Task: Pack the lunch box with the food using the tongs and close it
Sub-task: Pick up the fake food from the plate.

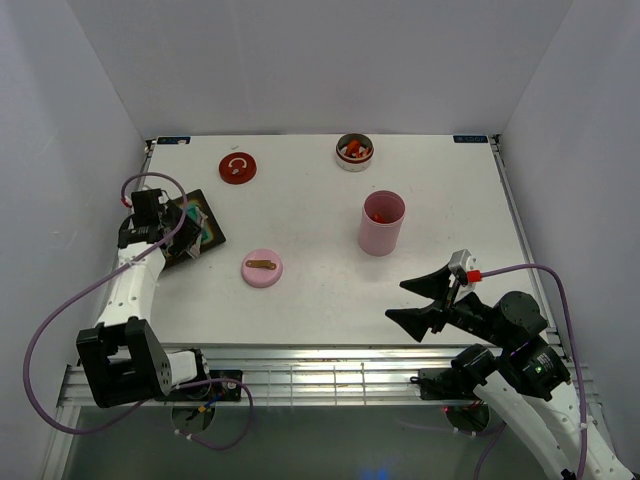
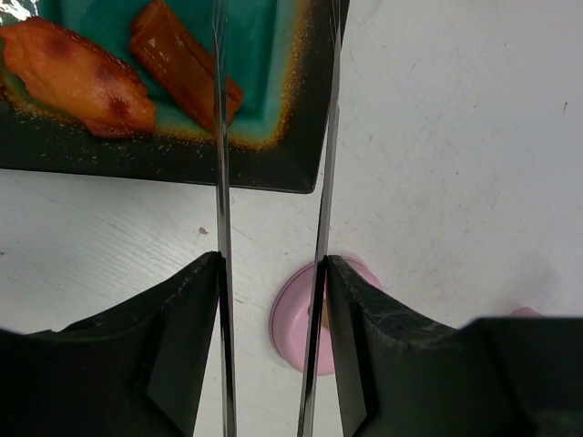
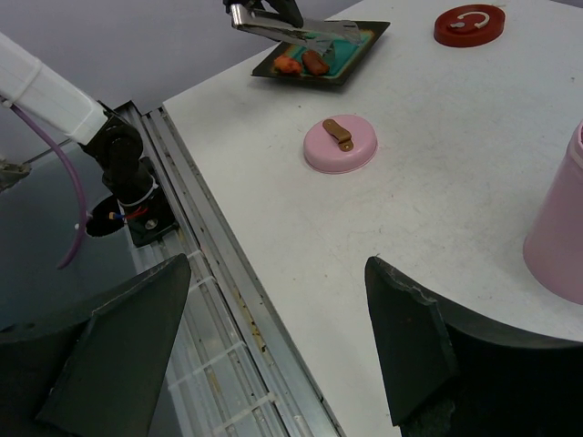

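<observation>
The left claw (image 2: 273, 264) pinches the slim silvery V-shaped tongs (image 2: 221, 182), whose arms reach ahead of it over orange toy food pieces (image 2: 77, 77) in a black, teal-lined square tray (image 2: 164, 159), while the right claw (image 3: 278, 269) hangs spread wide over the white desk (image 3: 410, 209) edge.

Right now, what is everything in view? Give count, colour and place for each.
tray: one, black with teal inside, table's left side.
pink cup: one, centre-right.
round tin: one, pale, far edge.
food: two orange pieces on tray; more, uncounted, red-orange, in pink cup and round tin.
tongs: one, silvery, over tray.
pink lid: one, brown strap, centre-left.
red lid: one, far left.
table: one, white.
left gripper: one, black, shut on tongs.
right gripper: one, black, open, empty, near right.
</observation>
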### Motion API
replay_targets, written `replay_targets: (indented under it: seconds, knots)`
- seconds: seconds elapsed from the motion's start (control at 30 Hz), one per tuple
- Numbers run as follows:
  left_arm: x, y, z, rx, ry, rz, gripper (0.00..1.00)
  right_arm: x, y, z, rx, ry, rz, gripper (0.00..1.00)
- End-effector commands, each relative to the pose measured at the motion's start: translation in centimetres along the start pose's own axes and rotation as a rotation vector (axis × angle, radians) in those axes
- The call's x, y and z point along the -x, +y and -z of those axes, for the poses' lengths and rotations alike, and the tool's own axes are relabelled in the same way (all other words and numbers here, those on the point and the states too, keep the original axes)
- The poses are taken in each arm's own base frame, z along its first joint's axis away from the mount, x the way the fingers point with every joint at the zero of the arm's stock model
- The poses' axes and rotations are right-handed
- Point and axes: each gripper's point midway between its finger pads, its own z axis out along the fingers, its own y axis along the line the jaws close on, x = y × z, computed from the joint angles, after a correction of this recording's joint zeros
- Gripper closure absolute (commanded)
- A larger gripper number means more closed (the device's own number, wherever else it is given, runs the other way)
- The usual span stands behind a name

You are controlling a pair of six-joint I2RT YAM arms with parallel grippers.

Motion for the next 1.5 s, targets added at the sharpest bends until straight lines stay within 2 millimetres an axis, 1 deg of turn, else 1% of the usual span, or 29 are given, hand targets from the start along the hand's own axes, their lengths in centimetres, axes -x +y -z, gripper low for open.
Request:
replay_targets:
  seconds: [0.0, 0.03, 0.07, 0.17, 0.43, 0.6, 0.77, 1.07, 1.2, 1.33, 1.47]
  knots:
    - [3.3, -1.9, 3.3, -0.041, -0.126, -0.009, 0.41, 1.7, 0.6, 0.3, 0.012, -0.049, 0.035, 0.17]
    - [3.9, -1.4, 3.7, -0.009, -0.157, -0.006, 0.41, 1.6, 0.6, 0.3, 0.013, -0.047, 0.034, 0.17]
    - [4.2, -1.6, 4.2, -0.013, -0.173, -0.005, 0.41, 1.6, 0.6, 0.3, 0.014, -0.046, 0.032, 0.17]
    - [4.2, -1.3, 5.3, 0.000, -0.186, 0.000, 0.41, 1.5, 0.6, 0.2, 0.014, -0.045, 0.032, 0.17]
    - [3.4, 0.4, 6.6, 0.051, -0.204, 0.003, 0.42, 1.6, 0.7, 0.3, 0.016, -0.048, 0.033, 0.17]
    - [2.5, 2.1, 6.5, 0.119, -0.190, -0.011, 0.47, 1.7, 0.7, 0.4, 0.014, -0.050, 0.034, 0.17]
    - [2.2, 2.8, 6.6, 0.146, -0.186, -0.016, 0.48, 1.7, 0.6, 0.4, 0.012, -0.049, 0.033, 0.17]
    - [0.9, 2.8, 5.5, 0.127, -0.138, 0.007, 0.48, 1.7, 0.6, 0.4, 0.009, -0.048, 0.032, 0.17]
    - [0.3, 3.2, 4.9, 0.141, -0.116, 0.014, 0.48, 1.7, 0.6, 0.4, 0.007, -0.049, 0.034, 0.17]
    - [0.1, 3.5, 4.6, 0.155, -0.113, 0.017, 0.48, 1.8, 0.6, 0.4, 0.009, -0.050, 0.035, 0.17]
    - [0.4, 3.1, 4.0, 0.135, -0.119, 0.016, 0.48, 1.8, 0.7, 0.5, 0.010, -0.049, 0.035, 0.17]
